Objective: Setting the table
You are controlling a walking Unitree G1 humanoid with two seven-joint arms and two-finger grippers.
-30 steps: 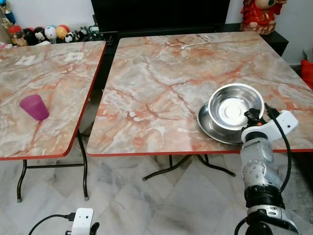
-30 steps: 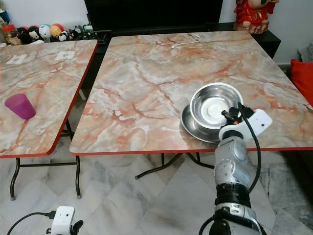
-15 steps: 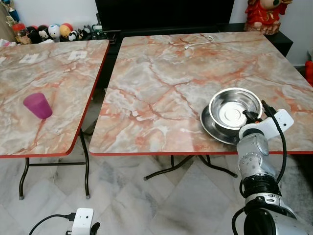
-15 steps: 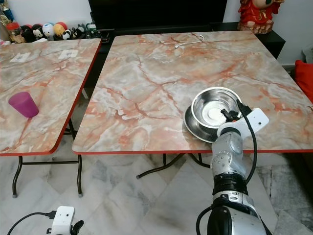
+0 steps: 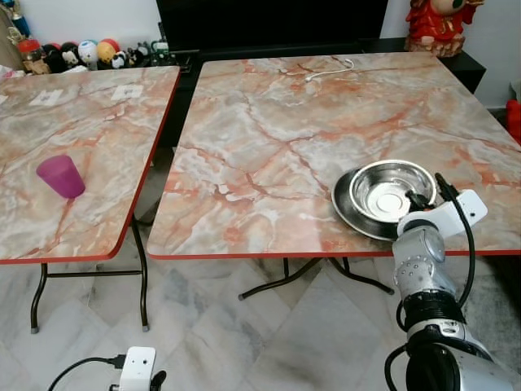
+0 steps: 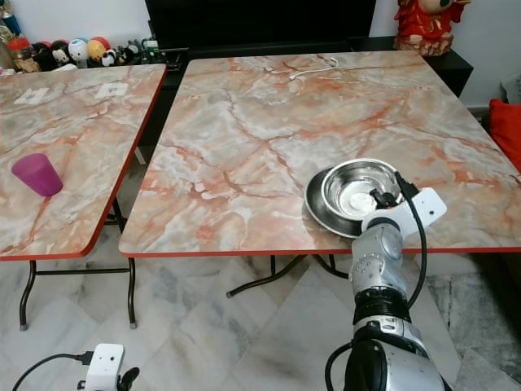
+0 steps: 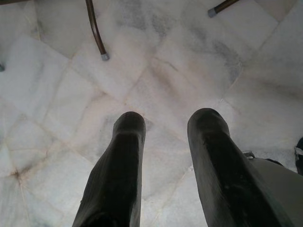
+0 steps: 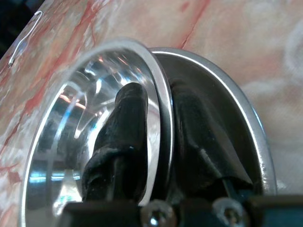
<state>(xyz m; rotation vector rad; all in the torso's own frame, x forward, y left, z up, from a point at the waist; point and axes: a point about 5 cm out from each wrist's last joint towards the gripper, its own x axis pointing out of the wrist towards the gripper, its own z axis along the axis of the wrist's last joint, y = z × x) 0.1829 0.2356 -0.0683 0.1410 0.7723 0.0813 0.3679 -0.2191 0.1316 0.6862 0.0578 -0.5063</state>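
Observation:
A steel bowl (image 5: 389, 189) is held tilted just over a shallow steel plate (image 5: 346, 208) near the front right edge of the right marble table (image 5: 269, 138). My right gripper (image 5: 422, 198) is shut on the bowl's near rim. In the right wrist view one finger sits inside the bowl (image 8: 85, 118) and the other outside it, over the plate (image 8: 227, 109). A purple cup (image 5: 59, 176) lies on its side on the left table (image 5: 98, 130). My left gripper (image 7: 165, 123) hangs open over the floor, holding nothing.
A narrow gap separates the two tables. A white cable (image 5: 326, 70) lies at the right table's far side. Small figurines (image 5: 73, 55) line the back left, and a red figure (image 5: 438, 24) stands at the back right. Marble floor (image 5: 244, 342) lies in front.
The bowl, held raised and tilted over the plate a second ago, has come lower but is still held tilted over it. My right gripper went down with it.

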